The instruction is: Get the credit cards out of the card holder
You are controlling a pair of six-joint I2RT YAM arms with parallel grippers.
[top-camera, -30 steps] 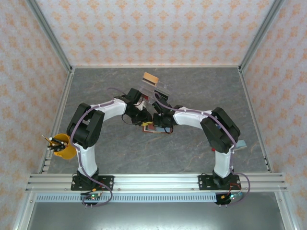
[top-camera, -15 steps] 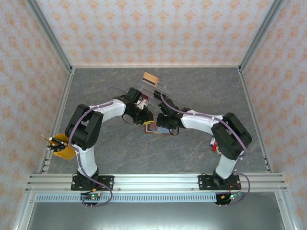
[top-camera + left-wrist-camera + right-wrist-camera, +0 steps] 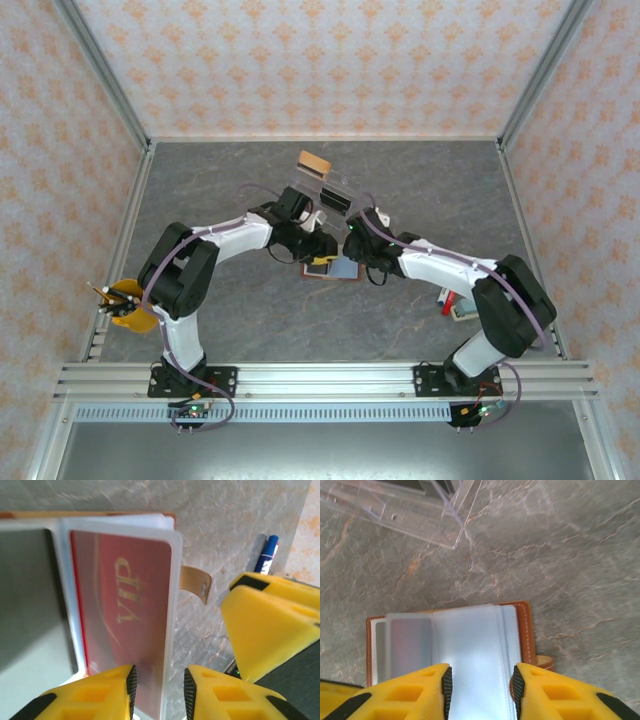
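The brown card holder (image 3: pixel 331 268) lies open on the table between the two grippers. In the left wrist view a red card (image 3: pixel 125 625) with pale "VIP" print sits inside a clear sleeve of the holder. My left gripper (image 3: pixel 159 692) is open, and the sleeve's free edge runs up between its fingers. The holder's brown strap (image 3: pixel 195 582) sticks out beyond the sleeve. My right gripper (image 3: pixel 481 690) is open just above the holder's pale clear sleeves (image 3: pixel 470 645), and the brown leather rim (image 3: pixel 524 630) is to the right. In the top view the left gripper (image 3: pixel 318 247) and right gripper (image 3: pixel 357 245) flank the holder.
A clear plastic case (image 3: pixel 335 195) and a tan block (image 3: pixel 314 162) lie just behind the holder. A yellow cup with pens (image 3: pixel 130 305) stands at the left edge. Small items (image 3: pixel 458 303) lie by the right arm. A blue pen (image 3: pixel 267 550) lies beyond the right gripper's finger.
The right arm has swung its elbow out to the right and its gripper has shifted right. The left gripper has moved right over the holder.
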